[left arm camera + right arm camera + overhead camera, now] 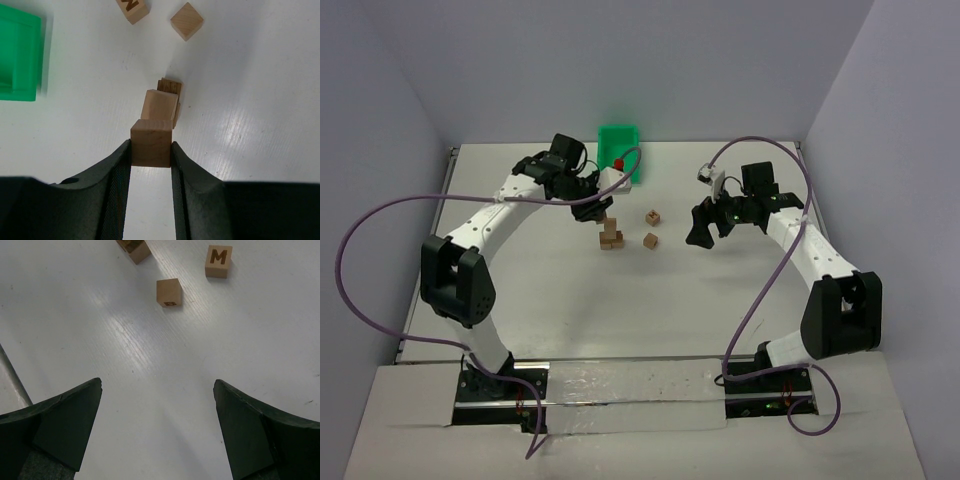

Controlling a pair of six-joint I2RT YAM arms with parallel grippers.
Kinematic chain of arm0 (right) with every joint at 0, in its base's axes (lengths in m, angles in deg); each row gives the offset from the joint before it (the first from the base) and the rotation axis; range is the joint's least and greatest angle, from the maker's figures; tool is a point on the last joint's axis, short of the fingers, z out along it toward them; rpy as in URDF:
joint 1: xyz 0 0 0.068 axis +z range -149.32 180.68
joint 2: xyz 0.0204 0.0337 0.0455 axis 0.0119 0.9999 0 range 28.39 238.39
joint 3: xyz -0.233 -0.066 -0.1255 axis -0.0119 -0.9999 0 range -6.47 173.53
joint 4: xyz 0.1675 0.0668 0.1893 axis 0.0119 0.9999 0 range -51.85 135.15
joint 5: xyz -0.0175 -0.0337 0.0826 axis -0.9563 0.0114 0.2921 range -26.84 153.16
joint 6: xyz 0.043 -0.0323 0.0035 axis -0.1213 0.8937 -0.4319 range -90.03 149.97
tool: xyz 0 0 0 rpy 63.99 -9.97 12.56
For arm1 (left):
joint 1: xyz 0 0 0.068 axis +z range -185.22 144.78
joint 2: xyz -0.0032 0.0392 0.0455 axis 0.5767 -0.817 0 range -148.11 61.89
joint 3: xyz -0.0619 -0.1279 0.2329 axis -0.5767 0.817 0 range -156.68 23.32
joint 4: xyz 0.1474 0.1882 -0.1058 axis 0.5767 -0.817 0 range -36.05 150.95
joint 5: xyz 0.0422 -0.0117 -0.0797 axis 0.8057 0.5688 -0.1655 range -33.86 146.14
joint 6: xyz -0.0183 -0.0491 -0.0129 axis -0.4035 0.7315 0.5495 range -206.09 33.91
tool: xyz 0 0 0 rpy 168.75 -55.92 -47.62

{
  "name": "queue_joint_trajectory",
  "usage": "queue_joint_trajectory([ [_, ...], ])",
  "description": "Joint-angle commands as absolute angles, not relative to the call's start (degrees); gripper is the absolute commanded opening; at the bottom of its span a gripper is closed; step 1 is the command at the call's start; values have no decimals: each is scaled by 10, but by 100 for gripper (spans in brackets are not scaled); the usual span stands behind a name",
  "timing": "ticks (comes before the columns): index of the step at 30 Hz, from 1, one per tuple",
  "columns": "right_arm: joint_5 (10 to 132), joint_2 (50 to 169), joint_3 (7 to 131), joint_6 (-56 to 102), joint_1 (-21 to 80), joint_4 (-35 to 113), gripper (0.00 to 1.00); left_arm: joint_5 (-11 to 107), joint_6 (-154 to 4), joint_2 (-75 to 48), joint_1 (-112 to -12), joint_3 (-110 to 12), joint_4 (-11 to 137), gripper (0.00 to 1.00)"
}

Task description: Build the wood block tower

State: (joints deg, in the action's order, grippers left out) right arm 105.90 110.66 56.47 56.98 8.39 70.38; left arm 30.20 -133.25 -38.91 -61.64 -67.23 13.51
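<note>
My left gripper is shut on a plain tan wood block, pinched between both fingertips. It hangs just above the tower, a short stack of tan cubes that also shows in the top view as the tower under my left gripper. Two loose wood blocks lie to the right of it: one farther back and one nearer. My right gripper hovers to their right, wide open and holding nothing. Its camera sees a block marked B and a block marked M.
A green bin stands at the back of the table behind the tower; its corner shows as the green bin in the left wrist view. Purple cables loop from both arms.
</note>
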Motion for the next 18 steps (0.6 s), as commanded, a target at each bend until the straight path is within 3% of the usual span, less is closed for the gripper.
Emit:
queue_joint_trajectory([
  [1, 1065, 1111, 570, 581, 81, 705, 100, 263, -1371, -399, -615, -709, 111, 21],
  [18, 1066, 1116, 572, 583, 81, 708, 100, 220, -1428, -439, -615, -756, 63, 26],
])
